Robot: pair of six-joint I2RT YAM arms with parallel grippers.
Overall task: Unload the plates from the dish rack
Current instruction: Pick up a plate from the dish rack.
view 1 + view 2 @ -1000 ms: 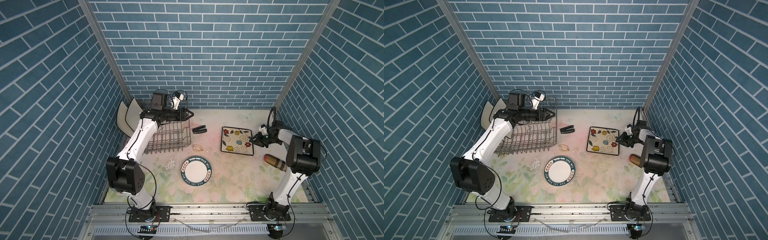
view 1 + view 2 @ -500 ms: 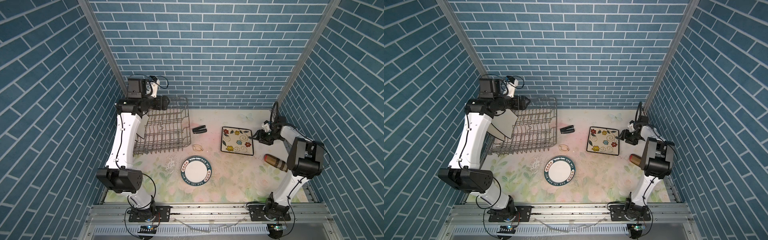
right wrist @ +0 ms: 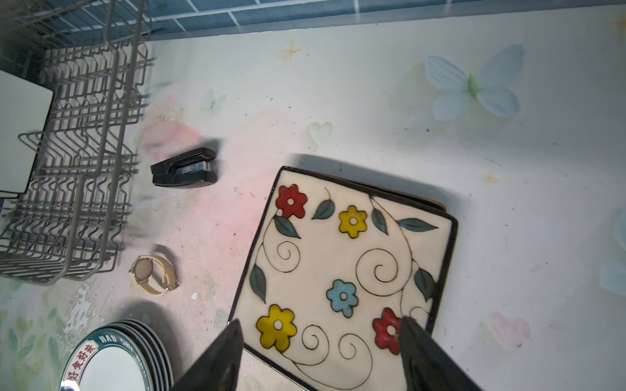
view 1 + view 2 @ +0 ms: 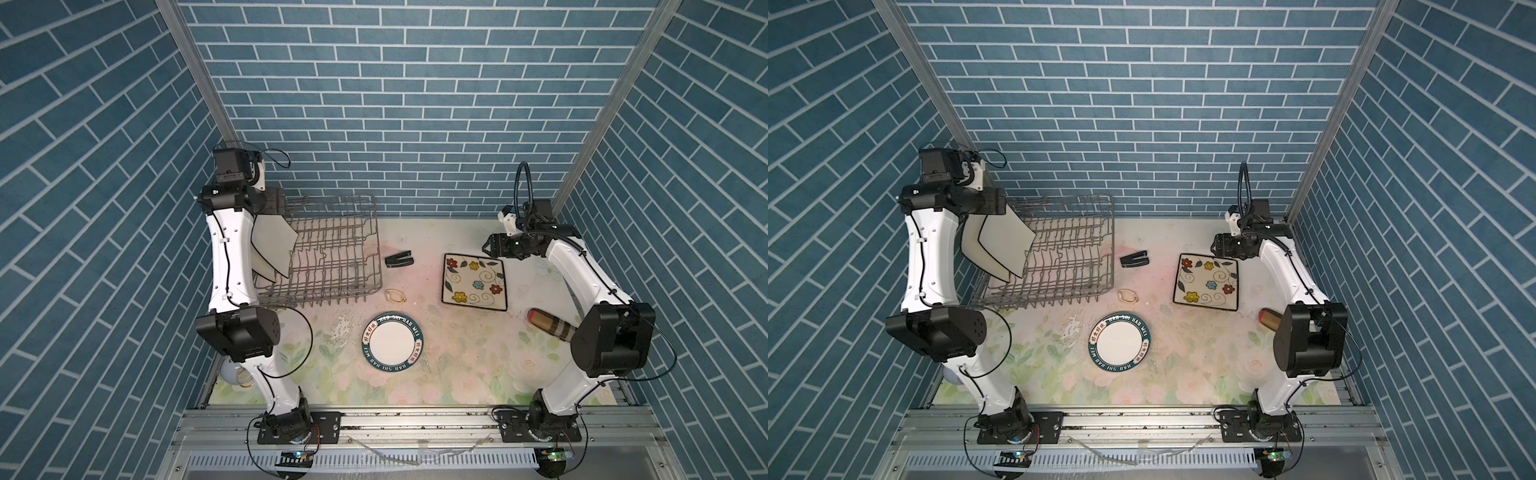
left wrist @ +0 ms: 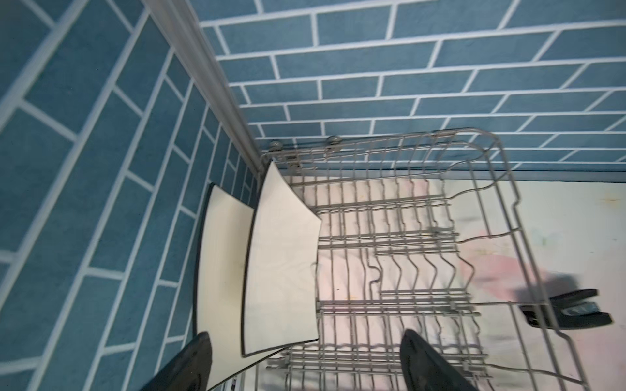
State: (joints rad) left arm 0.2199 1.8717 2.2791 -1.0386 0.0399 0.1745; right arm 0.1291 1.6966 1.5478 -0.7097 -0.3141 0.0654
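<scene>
cream plates point(image 4: 272, 245) block dish rack point(image 4: 332, 257) left end, rest open

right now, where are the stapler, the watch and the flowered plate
stapler point(image 4: 401, 262): in a top view, on its black base.
watch point(image 3: 144, 269): right wrist view, on its round dial.
flowered plate point(image 4: 474, 282): in a top view, on the middle of its face.

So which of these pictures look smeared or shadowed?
Left wrist view: the stapler and the rack wires near it are streaked. Right wrist view: the rack is smeared, the flowered plate crisp with a dark shadow along one edge. Both top views: sharp, evenly lit.
</scene>
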